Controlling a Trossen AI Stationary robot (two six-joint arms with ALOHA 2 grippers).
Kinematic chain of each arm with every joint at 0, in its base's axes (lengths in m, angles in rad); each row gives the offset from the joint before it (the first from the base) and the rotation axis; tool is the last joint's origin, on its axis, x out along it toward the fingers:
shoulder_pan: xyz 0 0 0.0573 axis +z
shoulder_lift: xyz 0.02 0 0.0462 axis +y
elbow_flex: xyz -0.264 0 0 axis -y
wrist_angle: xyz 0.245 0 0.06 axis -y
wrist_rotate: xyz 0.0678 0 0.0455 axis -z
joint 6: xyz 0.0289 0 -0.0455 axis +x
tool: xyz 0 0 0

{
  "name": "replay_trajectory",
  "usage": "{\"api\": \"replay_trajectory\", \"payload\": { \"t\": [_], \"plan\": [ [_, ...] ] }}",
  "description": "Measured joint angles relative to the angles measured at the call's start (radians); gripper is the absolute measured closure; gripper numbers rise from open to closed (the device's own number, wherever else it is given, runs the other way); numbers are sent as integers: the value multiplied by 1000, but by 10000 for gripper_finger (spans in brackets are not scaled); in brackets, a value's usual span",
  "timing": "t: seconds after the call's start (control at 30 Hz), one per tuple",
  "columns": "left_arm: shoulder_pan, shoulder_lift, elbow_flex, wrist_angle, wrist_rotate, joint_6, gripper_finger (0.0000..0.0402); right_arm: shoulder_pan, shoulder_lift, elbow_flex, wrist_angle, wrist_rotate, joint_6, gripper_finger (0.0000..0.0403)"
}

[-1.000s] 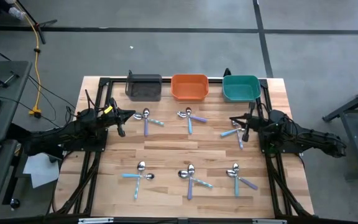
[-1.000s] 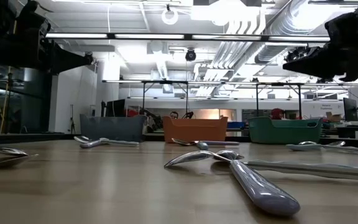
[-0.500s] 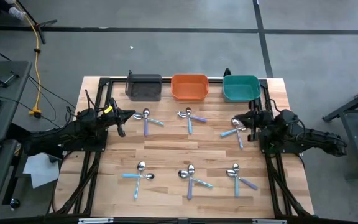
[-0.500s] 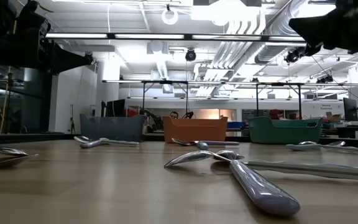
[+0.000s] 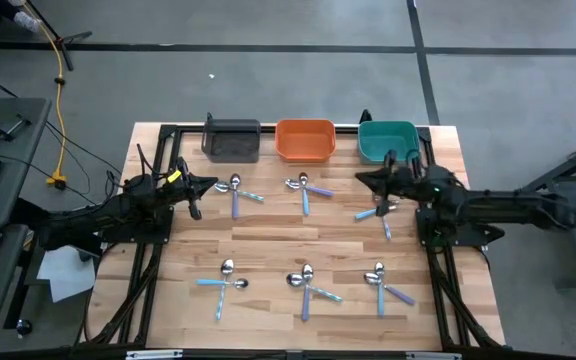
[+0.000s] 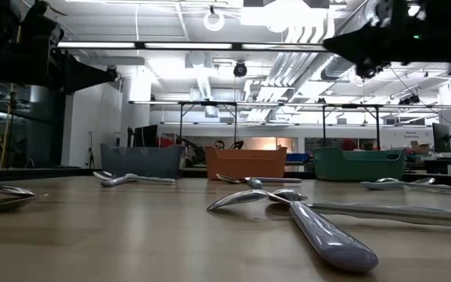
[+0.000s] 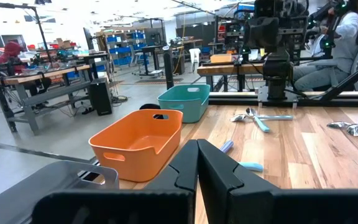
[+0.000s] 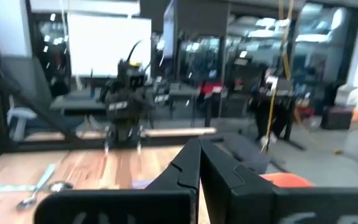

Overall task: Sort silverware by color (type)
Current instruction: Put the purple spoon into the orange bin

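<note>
The left pincer [image 7: 197, 163] shows its two dark fingers pressed together, tips meeting. Just past them an orange bin [image 7: 138, 145] stands at the desk [image 7: 316, 155] edge, a teal bin [image 7: 186, 102] beyond it, a grey bin [image 7: 73, 179] nearer. Spoons [image 7: 253, 117] lie on the wood before the other arm [image 7: 272, 43]. A seated person [image 7: 337, 37] is behind.

Overhead view straight down, table-level view across; both sharing the orange bin [image 5: 304, 141].
</note>
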Motion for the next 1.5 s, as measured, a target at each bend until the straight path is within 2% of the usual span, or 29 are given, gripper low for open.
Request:
{"api": "replay_trajectory", "payload": {
  "t": [0.2,0.4,0.5,0.73,0.87,1.27,1.5],
  "plan": [
    [0,0,0,0,0,0,398,3,251,125,-40,-2,-16,402],
    [0,0,0,0,0,0,398,18,437,257,-227,-3,24,396],
    [0,0,0,0,0,0,398,34,519,323,-315,14,27,370],
    [0,0,0,0,0,0,398,45,698,490,-528,72,60,280],
    [0,0,0,0,0,0,398,29,797,592,-670,82,78,253],
    [0,0,0,0,0,0,398,-40,1080,822,-894,77,13,247],
    [0,0,0,0,0,0,398,-95,1192,913,-973,50,-9,257]
  ]
}}
